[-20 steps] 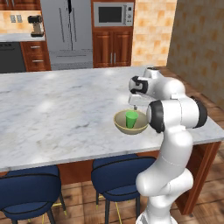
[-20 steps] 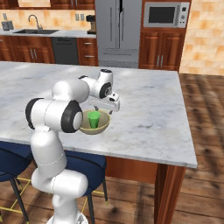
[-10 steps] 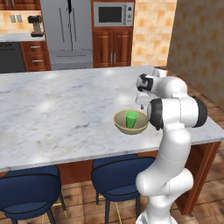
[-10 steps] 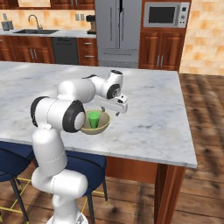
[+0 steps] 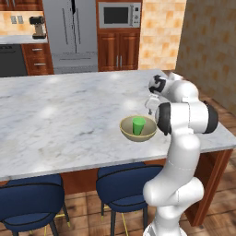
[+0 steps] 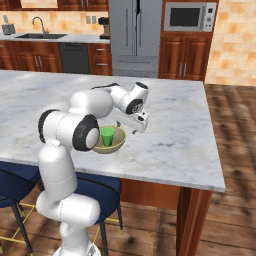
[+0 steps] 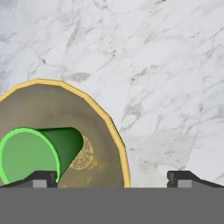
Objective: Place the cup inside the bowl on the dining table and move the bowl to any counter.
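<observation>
Small smooth green cup (image 5: 138,125) standing upright inside wide round tan bowl (image 5: 127,132) with olive-yellow inside, bowl sitting on veined marble dining table (image 5: 60,115), gripper (image 6: 134,123) spread wide, empty, hovering over bowl's far-side rim, having shifted sideways off the cup since earlier.

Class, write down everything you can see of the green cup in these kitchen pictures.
The cup is a small, bright green, handleless tumbler, smooth and plain, slightly tapered. It stands upright inside the tan bowl on the marble dining table, its base on the bowl's olive floor. The open pincer is beside it, not touching.
</observation>
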Motion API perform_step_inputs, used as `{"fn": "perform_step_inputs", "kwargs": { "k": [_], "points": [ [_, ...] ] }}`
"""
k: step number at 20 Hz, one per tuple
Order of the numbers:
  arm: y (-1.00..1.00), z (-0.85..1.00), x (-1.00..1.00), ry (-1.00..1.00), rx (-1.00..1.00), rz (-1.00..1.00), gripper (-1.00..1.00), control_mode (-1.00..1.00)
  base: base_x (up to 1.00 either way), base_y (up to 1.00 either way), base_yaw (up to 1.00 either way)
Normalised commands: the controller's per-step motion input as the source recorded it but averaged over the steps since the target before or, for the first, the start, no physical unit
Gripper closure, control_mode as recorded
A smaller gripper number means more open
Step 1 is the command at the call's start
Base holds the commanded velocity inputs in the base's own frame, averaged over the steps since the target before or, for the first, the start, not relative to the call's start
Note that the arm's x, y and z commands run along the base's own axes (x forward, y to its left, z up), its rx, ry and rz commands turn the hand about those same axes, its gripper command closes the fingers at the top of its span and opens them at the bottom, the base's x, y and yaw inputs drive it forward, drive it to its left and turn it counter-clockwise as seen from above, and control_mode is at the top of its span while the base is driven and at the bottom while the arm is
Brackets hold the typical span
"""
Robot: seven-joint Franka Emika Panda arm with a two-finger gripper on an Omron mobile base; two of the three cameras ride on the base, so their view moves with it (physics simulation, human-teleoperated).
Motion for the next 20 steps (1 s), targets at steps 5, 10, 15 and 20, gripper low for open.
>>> {"fn": "perform_step_inputs", "kwargs": {
  "k": [5,10,15,20],
  "points": [
    [0.00,-0.16,0.07,0.00,0.10,0.00,-1.00,-1.00,0.00,0.00,0.00],
    [0.00,-0.23,0.13,0.00,0.01,0.00,-1.00,-1.00,0.00,0.00,0.00],
    [-0.02,-0.24,0.14,-0.01,0.00,0.00,-1.00,-1.00,0.00,0.00,0.00],
    [-0.03,-0.15,0.01,-0.01,0.00,0.01,-1.00,-1.00,0.00,0.00,0.00]
  ]
}}
